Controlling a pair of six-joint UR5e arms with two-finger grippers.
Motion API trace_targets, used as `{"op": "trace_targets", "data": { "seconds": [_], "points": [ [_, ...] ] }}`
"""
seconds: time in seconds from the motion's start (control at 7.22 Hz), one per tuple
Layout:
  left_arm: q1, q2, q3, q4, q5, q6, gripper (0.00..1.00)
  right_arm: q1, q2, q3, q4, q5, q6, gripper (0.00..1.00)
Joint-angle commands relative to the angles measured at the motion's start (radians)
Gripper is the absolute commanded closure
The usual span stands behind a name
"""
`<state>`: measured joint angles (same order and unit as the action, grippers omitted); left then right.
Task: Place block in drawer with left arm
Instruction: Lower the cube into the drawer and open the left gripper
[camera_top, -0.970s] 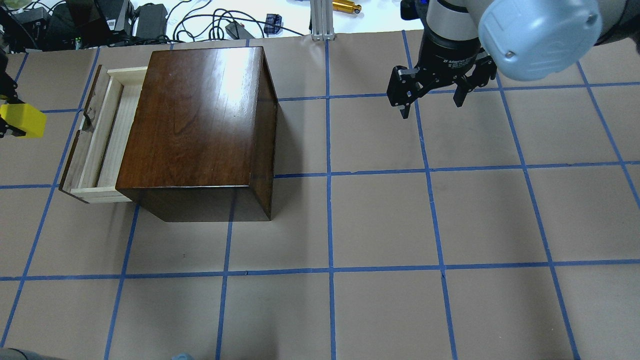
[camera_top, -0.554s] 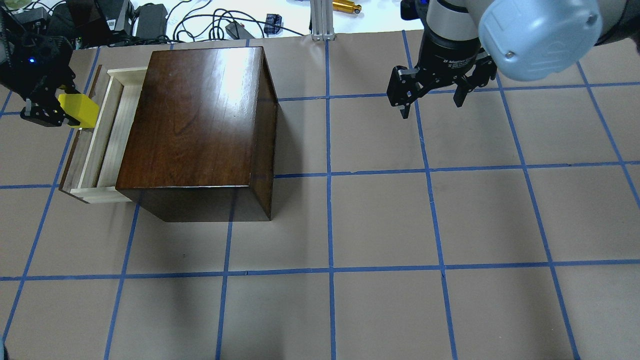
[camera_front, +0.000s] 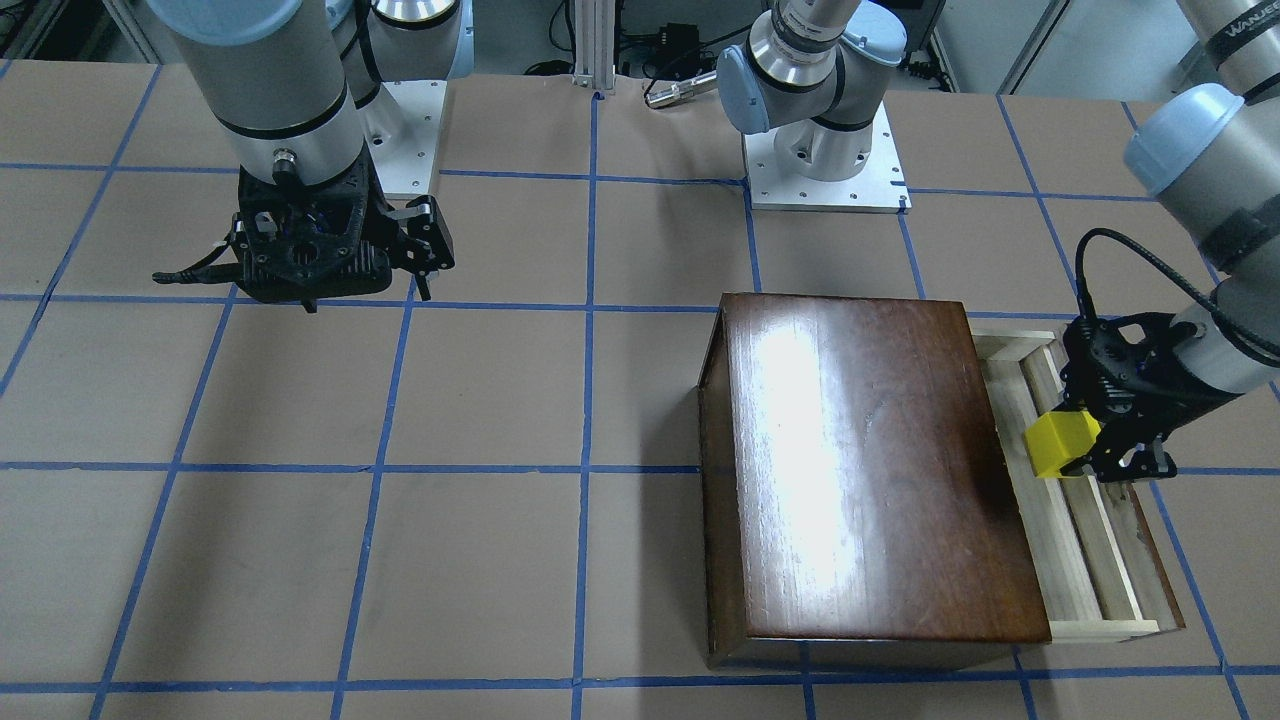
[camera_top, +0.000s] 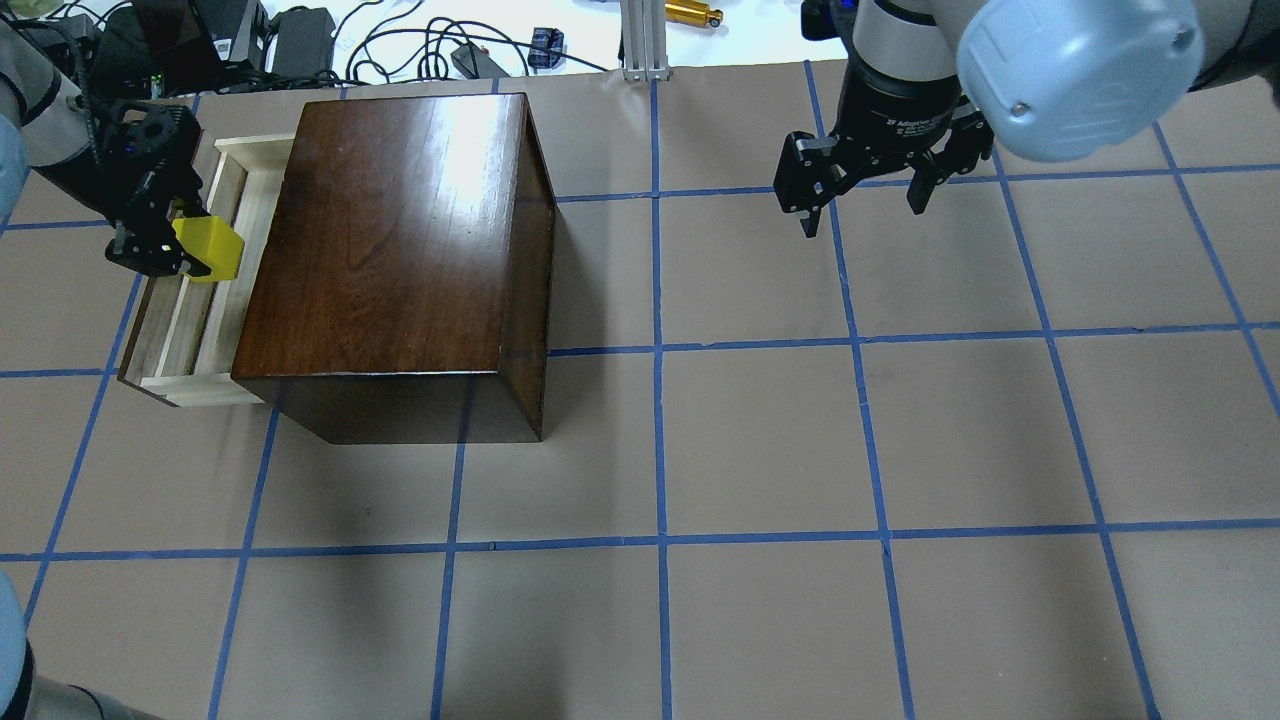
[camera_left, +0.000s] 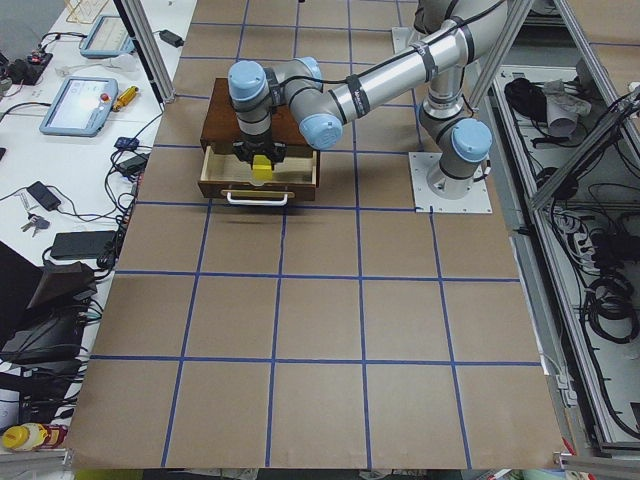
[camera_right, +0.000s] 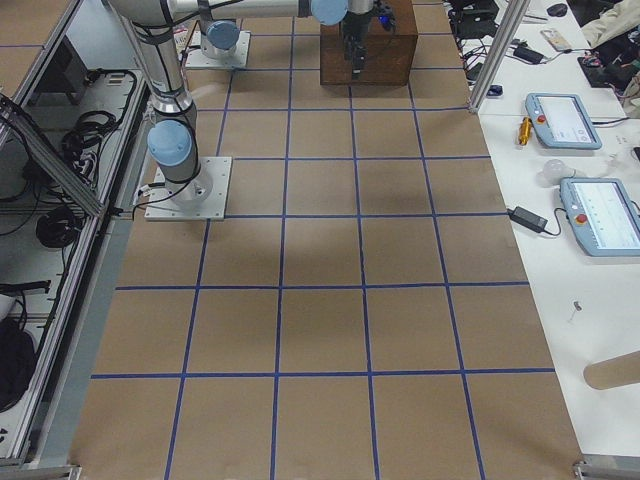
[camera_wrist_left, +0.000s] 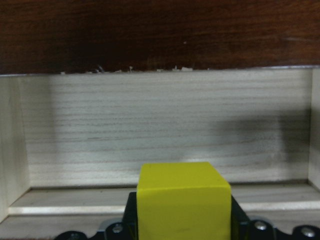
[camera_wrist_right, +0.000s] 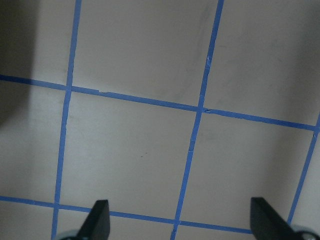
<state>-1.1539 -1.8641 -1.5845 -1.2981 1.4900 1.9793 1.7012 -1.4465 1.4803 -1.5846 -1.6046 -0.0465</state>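
Overhead, I see my left gripper (camera_top: 190, 245) clamped on the small yellow block (camera_top: 210, 250), holding it above the open drawer (camera_top: 190, 385). The drawer juts from the 9 o'clock side of the dark wooden box (camera_top: 400, 240). My left wrist camera shows the block over the pale drawer floor. At 3 o'clock from the box, well apart, my right gripper (camera_top: 862, 215) hovers over the blue-taped table (camera_top: 760, 440), jaws wide and empty.

Yellow block (camera_top: 208, 249), pale-wood drawer (camera_top: 232, 290)
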Motion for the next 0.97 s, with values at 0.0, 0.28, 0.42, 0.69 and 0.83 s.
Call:
{"op": "trace_targets", "data": {
  "seconds": [0.0,0.28,0.42,0.69,0.83],
  "points": [
    [-0.004,-0.042,-0.043,0.086,-0.051,-0.017,1.0,0.0,0.0,0.0,0.0,0.0,-0.001,0.0],
    [-0.004,-0.052,-0.051,0.105,-0.05,-0.024,1.0,0.0,0.0,0.0,0.0,0.0,-0.001,0.0],
    [-0.003,-0.052,-0.049,0.102,-0.051,-0.039,0.01,0.0,0.0,0.0,0.0,0.0,-0.001,0.0],
    [-0.015,0.0,-0.035,0.088,-0.05,-0.042,0.0,0.0,0.0,0.0,0.0,0.0,0.0,0.0],
    [-0.015,0.041,-0.014,0.019,-0.051,-0.046,0.0,0.0,0.0,0.0,0.0,0.0,-0.001,0.0]
  ]
}}
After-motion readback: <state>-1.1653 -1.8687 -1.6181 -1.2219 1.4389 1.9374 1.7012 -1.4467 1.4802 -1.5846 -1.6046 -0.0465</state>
